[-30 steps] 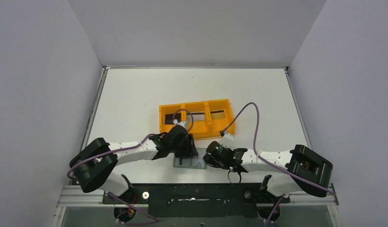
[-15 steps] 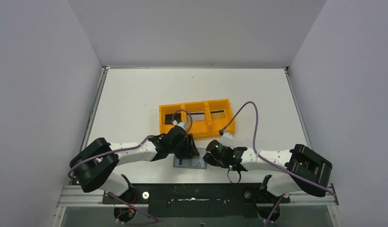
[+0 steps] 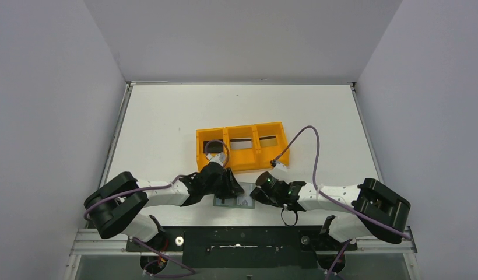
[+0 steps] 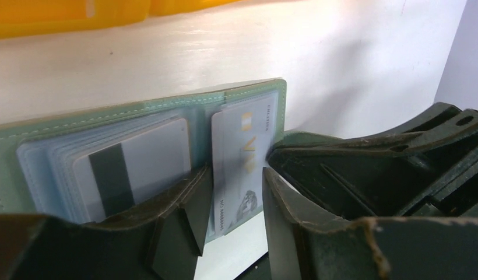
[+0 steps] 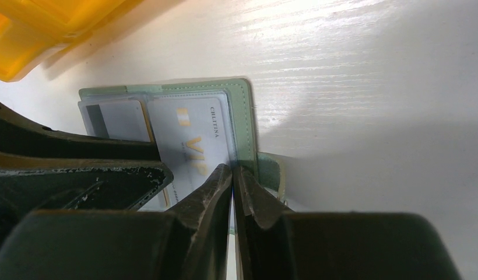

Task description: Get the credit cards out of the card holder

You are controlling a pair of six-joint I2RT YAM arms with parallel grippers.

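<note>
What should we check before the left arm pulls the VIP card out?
1. Card holder open, flat on table: ok.
2. Left gripper jaws apart, one either side of VIP card: ok.
3. Jaws actually gripping that card: not yet.
4. Right gripper shut, tips on the holder's edge: ok.
5. Striped card in the other pocket, outside the jaws: ok.

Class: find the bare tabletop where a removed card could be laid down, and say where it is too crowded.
Bare table runs between the orange tray and the far wall, and left and right of the tray. Crowded: the near middle, where the left arm and right arm meet over the card holder.
</note>
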